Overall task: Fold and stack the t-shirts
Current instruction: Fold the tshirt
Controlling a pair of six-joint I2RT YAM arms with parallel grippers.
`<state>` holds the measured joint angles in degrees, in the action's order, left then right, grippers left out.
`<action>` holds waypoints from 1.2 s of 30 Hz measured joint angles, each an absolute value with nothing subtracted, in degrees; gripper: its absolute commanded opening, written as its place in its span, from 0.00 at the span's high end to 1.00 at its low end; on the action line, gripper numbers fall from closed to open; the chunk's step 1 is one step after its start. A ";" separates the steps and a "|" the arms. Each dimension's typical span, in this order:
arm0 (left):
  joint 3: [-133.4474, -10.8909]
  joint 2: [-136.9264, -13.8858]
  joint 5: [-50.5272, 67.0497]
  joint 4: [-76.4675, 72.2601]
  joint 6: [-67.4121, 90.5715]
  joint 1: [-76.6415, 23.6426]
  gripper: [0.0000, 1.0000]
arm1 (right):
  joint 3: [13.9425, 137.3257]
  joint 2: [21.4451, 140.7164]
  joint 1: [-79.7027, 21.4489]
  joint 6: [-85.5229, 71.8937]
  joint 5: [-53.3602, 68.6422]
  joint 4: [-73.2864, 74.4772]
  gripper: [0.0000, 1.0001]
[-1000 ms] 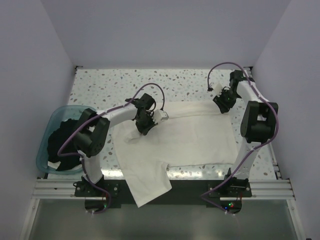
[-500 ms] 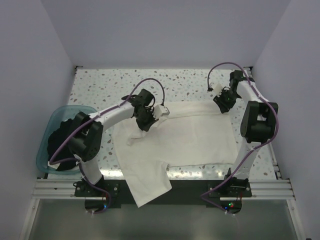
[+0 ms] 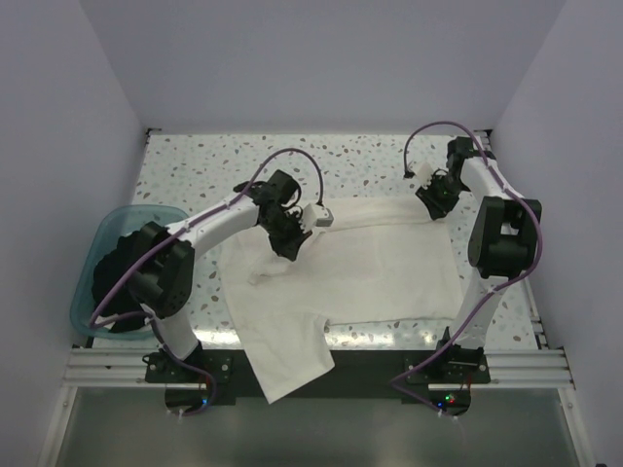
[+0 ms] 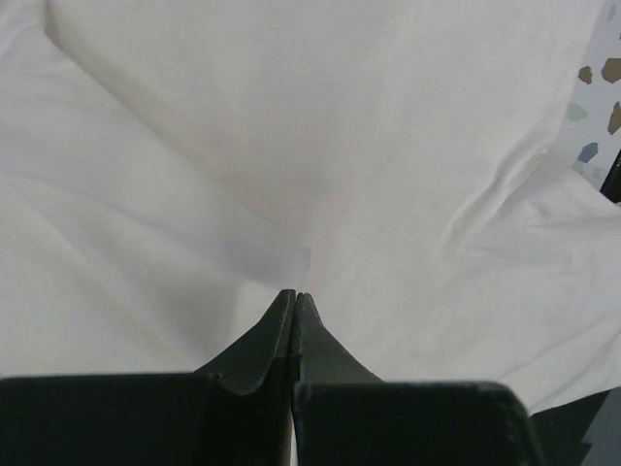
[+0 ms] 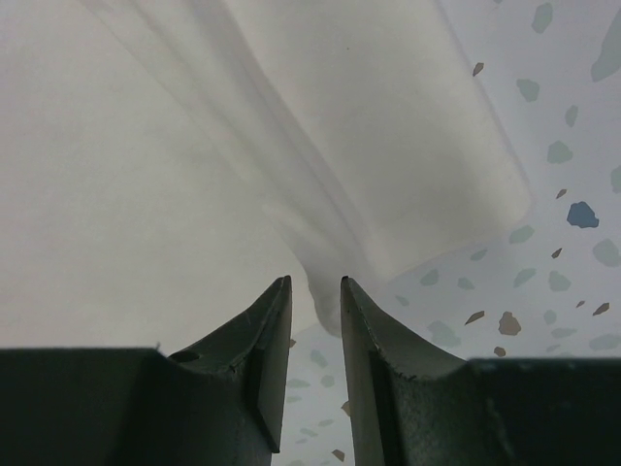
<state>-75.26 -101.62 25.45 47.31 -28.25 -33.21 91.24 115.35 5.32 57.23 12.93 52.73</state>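
Note:
A white t-shirt [image 3: 360,258] lies spread out plain side up on the speckled table, one part hanging over the near edge. My left gripper [image 3: 288,245] sits at the shirt's left far part, shut, raised above the cloth [image 4: 388,146]. My right gripper [image 3: 435,206] is at the shirt's far right corner. Its jaws [image 5: 315,282] stand a little apart with the shirt's folded edge [image 5: 330,291] between the tips. A black t-shirt [image 3: 122,272] lies bunched in the tub on the left.
The translucent teal tub [image 3: 86,297] stands at the table's left near edge. Purple cables loop above both arms. Walls close the table on the left, back and right. Bare speckled tabletop [image 3: 214,161] shows behind the shirt.
My left gripper has moved up and a little to the right. The right gripper's jaws have narrowed around the cloth edge.

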 measured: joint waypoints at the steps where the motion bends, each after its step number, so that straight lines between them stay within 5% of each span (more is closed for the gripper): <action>1: -75.50 -101.41 26.41 47.68 -28.23 -33.34 1.00 | 91.24 115.35 5.32 57.23 12.93 52.73 0.69; 9: -75.70 -102.39 31.81 48.47 -27.55 -34.24 1.00 | 91.26 115.35 5.32 57.17 12.93 52.73 0.69; 10: -75.79 -102.78 32.18 48.58 -27.38 -34.35 0.96 | 91.29 115.35 5.32 57.10 12.95 52.73 0.69; 11: -76.03 -103.22 32.47 48.64 -27.11 -34.48 0.77 | 91.37 115.35 5.32 57.01 12.95 52.80 0.66; 14: -76.23 -103.37 33.21 48.62 -26.39 -33.89 0.52 | 92.09 115.33 5.13 56.38 13.58 53.45 0.61; 23: -71.72 -93.89 35.99 51.16 -30.00 -11.51 0.27 | 87.26 104.68 -9.67 37.69 23.81 49.06 0.38; 28: -64.82 -88.33 35.14 51.86 -35.07 -6.44 0.20 | 79.40 97.47 -23.53 18.61 28.97 38.57 0.37; 31: -58.98 -84.68 35.29 50.70 -37.78 -6.79 0.06 | 77.67 99.07 -28.56 7.20 29.41 32.80 0.39; 36: -48.12 -74.15 34.46 44.75 -40.53 -7.44 0.10 | 75.33 103.63 -32.67 -8.67 26.94 25.87 0.41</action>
